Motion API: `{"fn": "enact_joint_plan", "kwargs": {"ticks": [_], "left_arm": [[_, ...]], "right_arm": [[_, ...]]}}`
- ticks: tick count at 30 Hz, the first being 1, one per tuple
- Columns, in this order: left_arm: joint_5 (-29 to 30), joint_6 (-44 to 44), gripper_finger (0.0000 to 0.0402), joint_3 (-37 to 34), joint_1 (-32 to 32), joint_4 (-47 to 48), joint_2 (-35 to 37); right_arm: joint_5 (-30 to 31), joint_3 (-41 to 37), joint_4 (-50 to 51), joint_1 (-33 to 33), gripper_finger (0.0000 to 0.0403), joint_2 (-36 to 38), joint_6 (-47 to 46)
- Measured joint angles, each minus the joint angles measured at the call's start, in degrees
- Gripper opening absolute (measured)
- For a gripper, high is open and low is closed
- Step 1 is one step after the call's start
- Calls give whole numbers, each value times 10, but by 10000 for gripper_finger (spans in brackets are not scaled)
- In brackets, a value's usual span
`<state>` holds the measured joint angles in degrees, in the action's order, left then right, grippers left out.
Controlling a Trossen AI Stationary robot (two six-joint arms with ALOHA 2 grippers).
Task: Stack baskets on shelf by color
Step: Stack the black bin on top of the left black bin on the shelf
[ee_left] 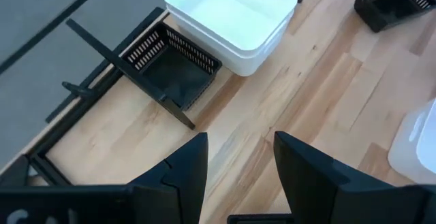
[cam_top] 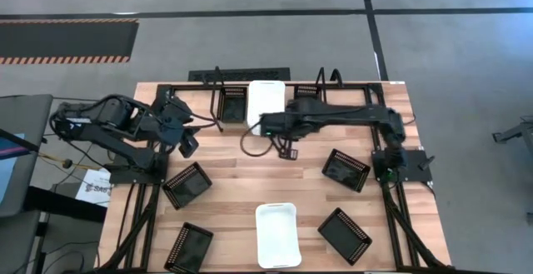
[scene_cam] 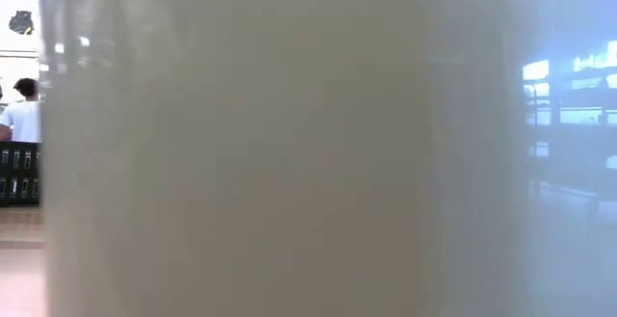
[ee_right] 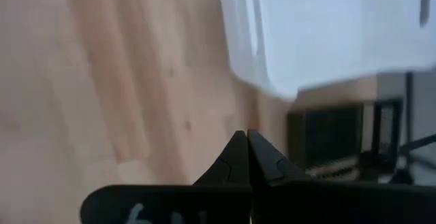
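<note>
Jaws parted and empty on the left gripper (ee_left: 235, 159), clenched on the right gripper (ee_right: 246, 149); white basket (cam_top: 277, 233) near the surface's front edge looks light, stiff, slippery; grip its rim.

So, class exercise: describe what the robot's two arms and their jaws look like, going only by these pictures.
Both arms are dark, jointed and slim, with black cables looping along them. The left arm and right arm rise from black frames at the table's edges. The left gripper has two broad, flat, angular black jaws; the right gripper ends in tapering black jaws, with white lettering on its body.
</note>
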<state>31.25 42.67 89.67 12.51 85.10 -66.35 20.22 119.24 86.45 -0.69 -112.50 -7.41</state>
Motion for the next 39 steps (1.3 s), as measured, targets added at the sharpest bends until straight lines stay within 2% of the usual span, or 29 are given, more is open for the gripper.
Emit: {"fn": "enact_joint_plan", "kwargs": {"ticks": [4, 8, 13, 16, 19, 23, 28, 33, 39], "left_arm": [[-7, 24, 157, -27, 3, -6, -18], [-27, 31, 157, -107, 5, -35, -28], [-92, 34, 157, -220, 5, -139, -35], [-140, 22, 157, -273, 5, -213, -35], [-158, 17, 157, -310, 4, -261, -34], [-157, 103, 157, -338, -1, -249, -34], [-173, 261, 157, -346, -3, -166, -34], [-193, 319, 157, -346, -2, -133, -34], [-213, 376, 157, -346, -2, -139, -49]], "right_arm": [[59, 1, 27, 24, 0, 67, -66], [112, 1, 33, 54, 0, 142, -127], [161, 1, 31, 106, 0, 221, -166], [188, 1, 26, 136, 0, 248, -179], [204, 1, 26, 162, 0, 264, -181], [205, 1, 31, 185, 0, 267, -181], [205, 1, 35, 199, 1, 266, -172], [205, 1, 35, 197, 1, 266, -141], [205, 1, 36, 196, 1, 266, -116]]}}
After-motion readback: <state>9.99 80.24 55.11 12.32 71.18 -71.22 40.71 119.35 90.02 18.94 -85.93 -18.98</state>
